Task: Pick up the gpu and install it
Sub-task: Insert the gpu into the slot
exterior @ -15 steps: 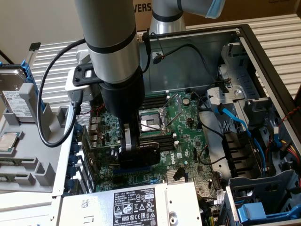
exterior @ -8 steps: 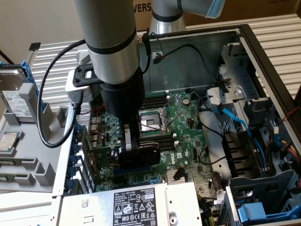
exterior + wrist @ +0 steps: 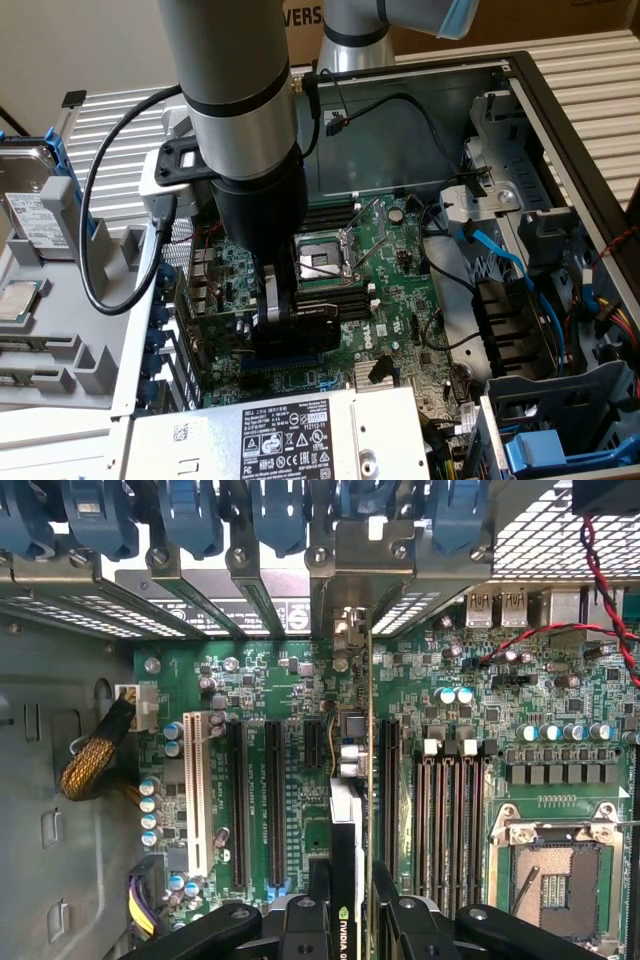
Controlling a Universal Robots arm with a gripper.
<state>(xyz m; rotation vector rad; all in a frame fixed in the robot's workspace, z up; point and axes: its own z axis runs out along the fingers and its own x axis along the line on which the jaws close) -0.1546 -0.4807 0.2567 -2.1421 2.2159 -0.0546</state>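
Observation:
My gripper (image 3: 282, 305) is down inside the open computer case, shut on the gpu (image 3: 297, 335), whose black shroud shows just under the fingers above the motherboard (image 3: 395, 250). In the wrist view the gpu (image 3: 347, 830) stands on edge between my two black fingers (image 3: 300, 925), and the gripper (image 3: 350, 920) grips it near its end. Its silver end bracket (image 3: 345, 575) reaches the rear slot openings of the case. The card runs between two long black expansion slots (image 3: 275, 800) on the motherboard (image 3: 480, 710). Whether its lower edge sits in a slot is hidden.
The CPU socket (image 3: 320, 262) and memory slots (image 3: 450, 820) lie close beside the card. A power supply (image 3: 290, 430) borders the near side, with a drive cage (image 3: 560, 420) and blue cables (image 3: 500, 265) at the exterior view's right. Red and black wires (image 3: 600, 570) hang by the rear ports.

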